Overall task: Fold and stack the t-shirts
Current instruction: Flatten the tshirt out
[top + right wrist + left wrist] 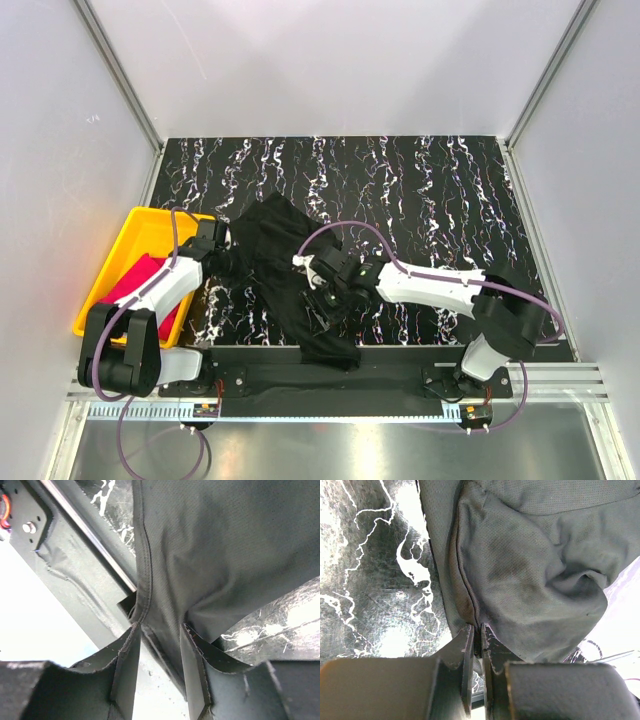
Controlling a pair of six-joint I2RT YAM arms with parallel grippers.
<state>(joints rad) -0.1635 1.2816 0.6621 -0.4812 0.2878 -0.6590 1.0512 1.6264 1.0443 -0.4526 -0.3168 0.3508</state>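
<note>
**A:** Two grippers at one black t-shirt (272, 245). What could go wrong?

**B:** The left gripper (476, 629) is pinched together on a seam at the shirt's left edge. It's a thin bite, so a hard pull could tug the cloth free.

**A:** And the right gripper (160, 630)?

**B:** Its jaws stand partly apart with a hemmed fold running between them. Whether they truly bite, I cannot tell. If not, that side drops and the fold goes crooked.

**A:** Where's the shirt?

**B:** Crumpled on the marbled table (430, 200) between both arms, near end hanging over the front edge (it might snag the base rail (400, 378)). The pink t-shirt (140, 280) lies in the yellow tray (140, 215), at the left.
</note>
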